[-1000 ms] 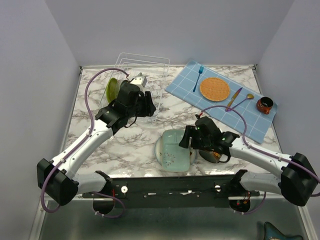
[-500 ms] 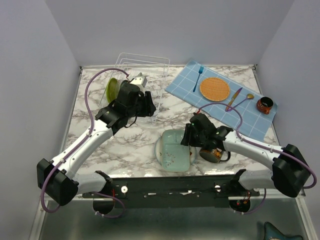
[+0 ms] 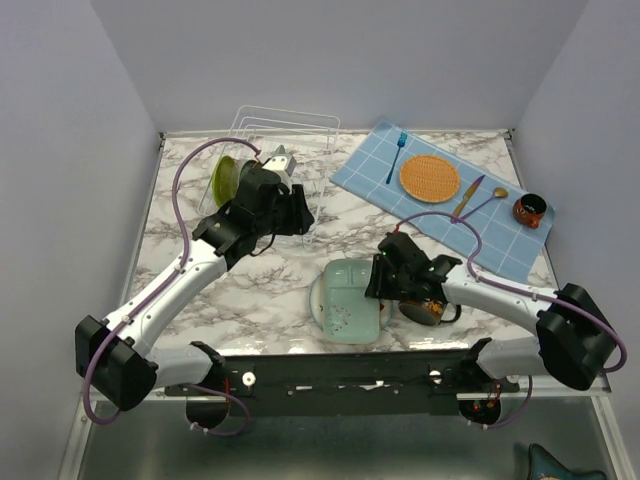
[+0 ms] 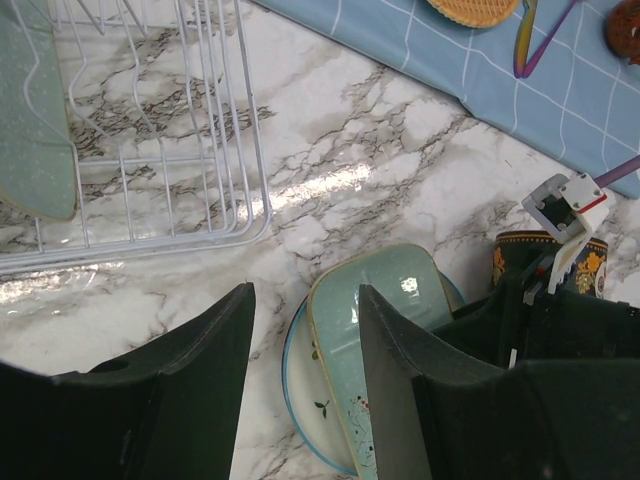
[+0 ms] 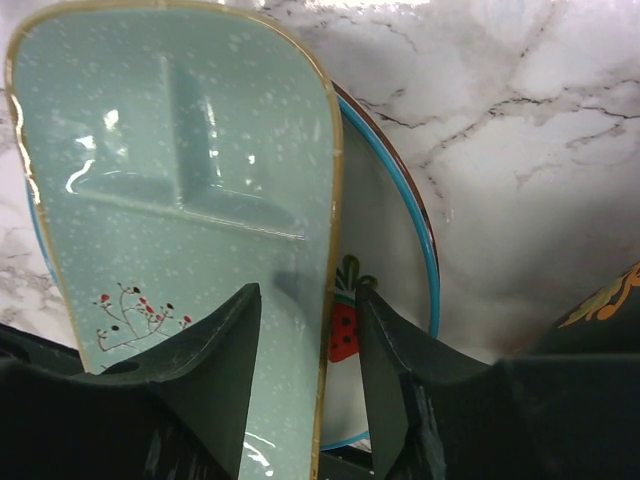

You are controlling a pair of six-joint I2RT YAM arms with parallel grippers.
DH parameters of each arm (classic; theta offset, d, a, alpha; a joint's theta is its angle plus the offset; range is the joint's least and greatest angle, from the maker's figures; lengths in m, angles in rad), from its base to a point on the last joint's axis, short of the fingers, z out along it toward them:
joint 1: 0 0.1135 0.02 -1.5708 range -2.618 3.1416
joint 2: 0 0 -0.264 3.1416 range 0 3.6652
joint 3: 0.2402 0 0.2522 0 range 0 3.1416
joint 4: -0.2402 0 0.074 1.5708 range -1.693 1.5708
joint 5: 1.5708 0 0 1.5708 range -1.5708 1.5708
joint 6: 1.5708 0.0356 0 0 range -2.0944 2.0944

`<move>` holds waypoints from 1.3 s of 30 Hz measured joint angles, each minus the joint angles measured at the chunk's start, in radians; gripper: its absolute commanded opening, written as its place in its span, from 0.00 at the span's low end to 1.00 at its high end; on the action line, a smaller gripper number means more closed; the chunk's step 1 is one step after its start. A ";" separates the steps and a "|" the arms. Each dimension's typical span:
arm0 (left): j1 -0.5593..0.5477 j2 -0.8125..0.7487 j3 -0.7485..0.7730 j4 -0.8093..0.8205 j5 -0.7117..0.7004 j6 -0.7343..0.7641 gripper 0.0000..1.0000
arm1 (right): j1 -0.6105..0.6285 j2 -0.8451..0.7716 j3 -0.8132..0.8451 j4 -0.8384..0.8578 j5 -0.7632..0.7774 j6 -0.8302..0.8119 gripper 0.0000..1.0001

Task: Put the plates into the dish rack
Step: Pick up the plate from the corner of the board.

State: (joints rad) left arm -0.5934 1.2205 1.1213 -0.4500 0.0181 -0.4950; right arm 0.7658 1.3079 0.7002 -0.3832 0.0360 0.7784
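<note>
Fingers first: right fingers (image 5: 205, 390) straddle the right rim of the mint-green plate (image 5: 180, 200), one on each side of the gold edge. Cannot tell whether they are clamped on it or loose. That plate lies flat on top of the watermelon plate (image 5: 385, 300), and the stack sits on the desk (image 3: 250, 290) at front centre. A dark mug (image 3: 430, 308) lies on its side just right of the stack, under the right arm. The left fingers (image 4: 190, 400) are apart with nothing between them, only marble and the edge of the stack showing beyond. They hover by the near right corner of the dish rack (image 3: 285, 125). The rack stands at the back left of the desk, with a yellow-green plate (image 3: 225, 178) upright on edge at its left end. A blue cloth (image 3: 440, 215) lies at back right with an orange mat (image 3: 429, 177) on it.
</note>
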 measured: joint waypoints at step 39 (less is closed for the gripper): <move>0.016 0.035 -0.019 0.130 0.229 -0.051 0.73 | -0.002 -0.285 -0.028 -0.071 0.069 0.010 0.01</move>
State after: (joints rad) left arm -0.5770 1.2552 1.1023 -0.3195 0.2470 -0.5465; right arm 0.7635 1.0233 0.6724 -0.4545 0.1051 0.7887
